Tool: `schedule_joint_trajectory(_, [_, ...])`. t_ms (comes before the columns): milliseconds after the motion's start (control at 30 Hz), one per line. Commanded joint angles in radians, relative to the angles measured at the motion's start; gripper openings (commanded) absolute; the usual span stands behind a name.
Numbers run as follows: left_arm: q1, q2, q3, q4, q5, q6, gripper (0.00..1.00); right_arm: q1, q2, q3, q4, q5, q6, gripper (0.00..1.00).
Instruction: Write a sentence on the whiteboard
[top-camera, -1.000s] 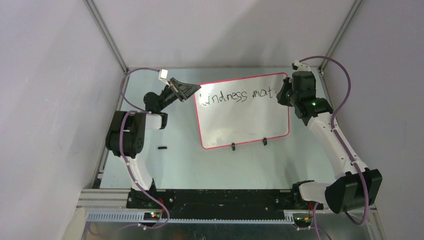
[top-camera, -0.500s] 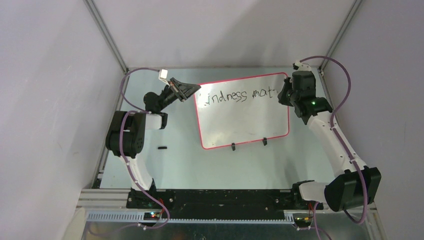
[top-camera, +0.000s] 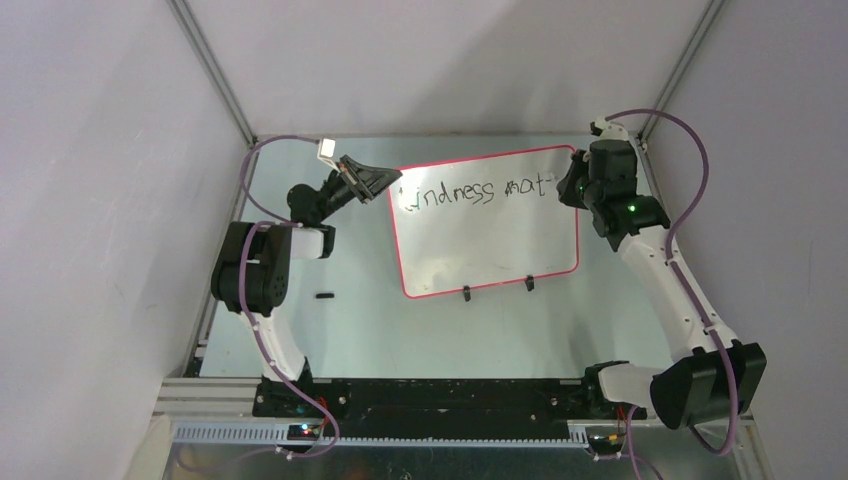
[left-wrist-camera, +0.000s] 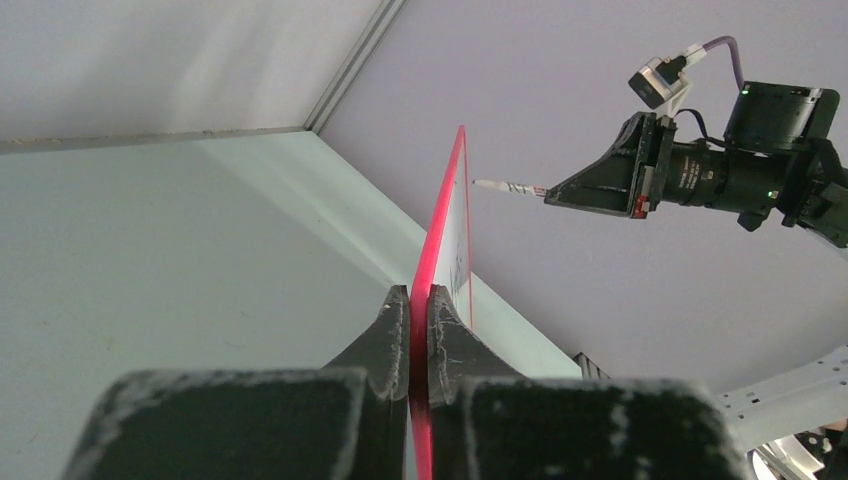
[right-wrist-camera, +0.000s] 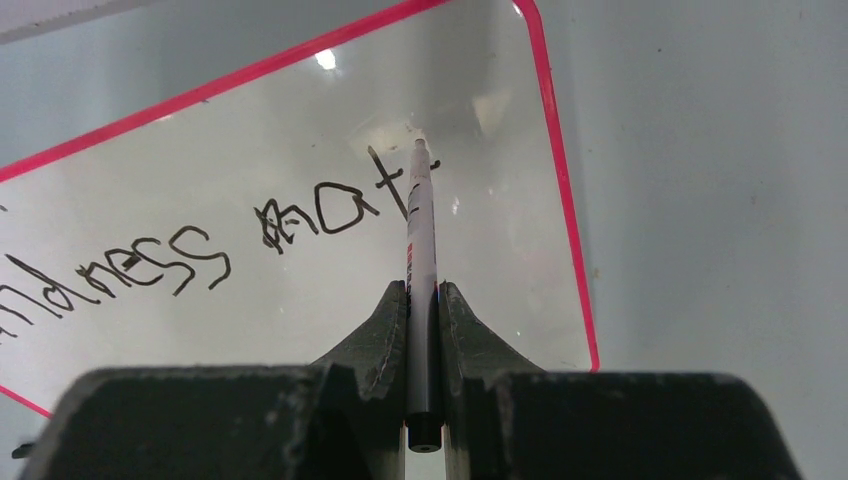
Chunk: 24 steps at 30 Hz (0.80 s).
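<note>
The whiteboard (top-camera: 490, 245) stands propped on two black clip feet (top-camera: 466, 293) in the upper middle of the overhead view. It is a glossy white panel with a thin pink-red rim and rounded corners. The left gripper (left-wrist-camera: 420, 300) has its fingers pinched tight on the board's left rim, bracing it. The right gripper (right-wrist-camera: 422, 292) has its fingers closed on a slim white marker (right-wrist-camera: 421, 225). The marker's tip is at the board near the upper right corner, touching or just off; I cannot tell which. The sentence (right-wrist-camera: 320, 212) reaches "mat" in uneven black strokes along the top.

Little bare board is left to the right of the "t", so further letters would likely run into the rim unless the line drops lower. The smooth barrel sits between narrow pads, and pressing hard could slide or tilt it, thinning the strokes. A firm push might also pivot the light board about the left pinch, or skid its feet on the smooth pale tabletop (top-camera: 400, 330). Wet ink on so slick a surface smears if brushed.
</note>
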Motion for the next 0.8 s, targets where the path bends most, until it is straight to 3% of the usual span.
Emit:
schedule_joint_trajectory(0, [0.012,-0.015,0.013,0.052,0.026,0.045,0.00,-0.004,0.006,0.070,0.029,-0.007,0.004,0.00])
schedule_joint_trajectory(767, [0.012,-0.015,0.013,0.052,0.027,0.046,0.00,-0.003,0.044,0.092,0.033,-0.009,0.002,0.00])
